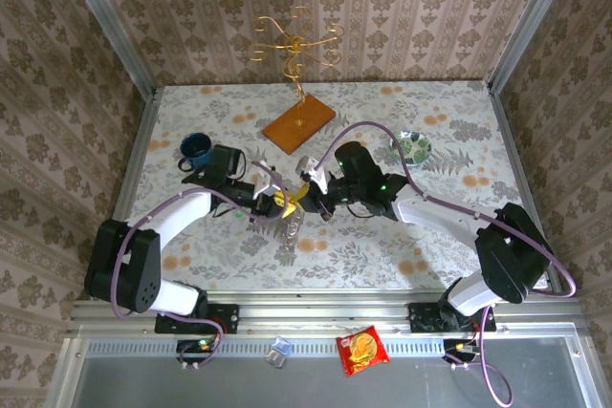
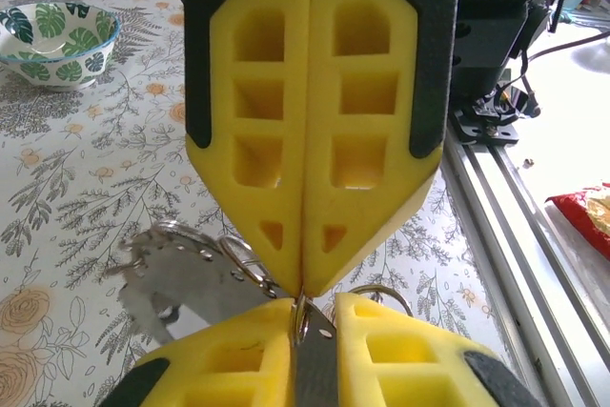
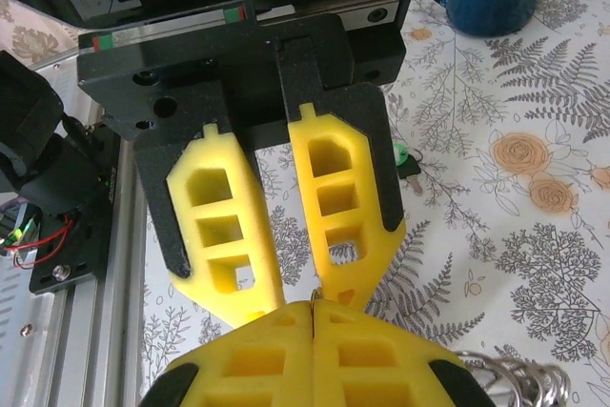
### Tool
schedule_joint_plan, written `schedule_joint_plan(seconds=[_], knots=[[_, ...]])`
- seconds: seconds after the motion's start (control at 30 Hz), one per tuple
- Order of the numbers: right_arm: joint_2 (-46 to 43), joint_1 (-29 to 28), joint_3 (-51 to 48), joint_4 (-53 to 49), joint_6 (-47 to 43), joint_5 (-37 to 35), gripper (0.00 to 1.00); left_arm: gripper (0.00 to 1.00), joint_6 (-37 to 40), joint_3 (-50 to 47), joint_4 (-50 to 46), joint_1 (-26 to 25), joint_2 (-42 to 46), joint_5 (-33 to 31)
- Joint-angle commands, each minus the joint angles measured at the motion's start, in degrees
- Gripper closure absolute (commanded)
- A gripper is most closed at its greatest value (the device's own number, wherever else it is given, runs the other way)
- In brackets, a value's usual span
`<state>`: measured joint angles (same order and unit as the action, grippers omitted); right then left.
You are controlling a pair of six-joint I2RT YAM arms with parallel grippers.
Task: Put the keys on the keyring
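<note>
Two robot arms meet tip to tip above the middle of the flowered table [image 1: 382,250], a little toward its near edge. The left gripper [image 1: 283,200] is closing its yellow jaws on a thin grey metal strip [image 2: 313,361] that stands upright between them; whether this strip is one of the keys cannot be told. Facing it, the right gripper [image 1: 309,188] has its jaws pressed flush together. Their tips touch a small wire loop at the top of the strip, though the wrist views do not settle whether they pinch it. The keyring [image 2: 243,256] shows as silvery loops just beside this meeting point, joined to a toothed metal plate [image 2: 176,288]; its full outline is hidden by the grippers. The green-headed key [image 3: 400,152] lies on the table just beside the left gripper, on the side toward the blue mug [image 1: 196,148], with a small dark piece touching it that is too small to make out. The mug stands near the table's left edge. A leaf-patterned bowl [image 1: 414,147] sits toward the right edge. A gold wire stand [image 1: 296,45] rises from a wooden base [image 1: 298,124] at the middle of the far edge. A red snack packet [image 1: 363,349] lies in the metal tray [image 1: 134,375] below the near edge.
</note>
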<state>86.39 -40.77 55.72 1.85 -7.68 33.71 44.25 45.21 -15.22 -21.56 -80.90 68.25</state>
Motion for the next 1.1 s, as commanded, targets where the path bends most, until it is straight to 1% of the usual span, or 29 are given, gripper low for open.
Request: schedule_joint_plan(seconds=[0.0, 0.1, 0.23, 0.27, 0.3, 0.4, 0.47, 0.6, 0.63, 0.67, 0.8, 0.9, 0.97, 1.07], knots=[[0.6, -0.5, 2.4, -0.5, -1.0, 1.9, 1.0, 0.91, 2.4, 0.7, -1.3, -0.2, 0.6, 1.9], [0.2, -0.5, 2.3, -1.3, -1.5, 1.9, 1.0, 1.0, 2.7, 0.9, -1.6, -0.3, 0.7, 2.2], [-0.8, -0.5, 2.2, -2.6, -2.7, 1.5, 1.0, 1.0, 2.7, 1.1, -1.7, -0.2, 1.3, 2.1], [-1.3, -0.4, 2.3, -3.2, -2.9, 1.2, 0.96, 1.0, 2.5, 1.1, -1.6, -0.3, 1.5, 1.8], [-2.0, -0.3, 2.4, -4.1, -2.9, 0.7, 0.82, 1.0, 2.1, 1.0, -1.2, -0.5, 2.1, 1.2], [-5.1, 1.1, 1.9, -6.5, -2.9, -0.2, 0.61, 1.0, -0.4, 0.3, 1.1, -1.2, 4.0, -2.3], [-8.2, 1.9, 0.6, -7.5, -3.1, -1.7, 0.54, 1.0, -1.6, -0.2, 2.4, -2.2, 5.8, -5.6], [-13.3, 2.4, -2.6, -9.2, -5.6, -6.0, 0.53, 1.0, -2.6, -1.6, 3.9, -4.2, 9.0, -11.5], [-14.4, 2.4, -4.2, -8.5, -6.7, -6.7, 0.53, 1.0, -2.8, -2.1, 4.6, -4.3, 9.7, -12.7], [-15.6, 2.3, -6.0, -7.1, -8.4, -7.3, 0.55, 1.0, -3.1, -2.6, 5.4, -5.8, 10.5, -13.7], [-18.7, 1.7, -11.8, -2.2, -15.2, -6.7, 0.58, 1.0, -3.8, -4.6, 8.5, -7.8, 13.0, -17.2], [-18.8, 0.6, -12.6, -1.8, -18.7, -5.9, 0.64, 1.0, -3.5, -6.0, 10.0, -9.3, 15.0, -20.6], [-18.0, -0.2, -12.2, -1.7, -19.1, -6.2, 0.67, 1.0, -3.3, -6.4, 10.5, -10.2, 16.1, -22.5], [-16.6, -1.3, -11.8, -0.8, -19.1, -7.8, 0.69, 1.0, -3.4, -6.8, 10.8, -11.4, 17.4, -24.5]])
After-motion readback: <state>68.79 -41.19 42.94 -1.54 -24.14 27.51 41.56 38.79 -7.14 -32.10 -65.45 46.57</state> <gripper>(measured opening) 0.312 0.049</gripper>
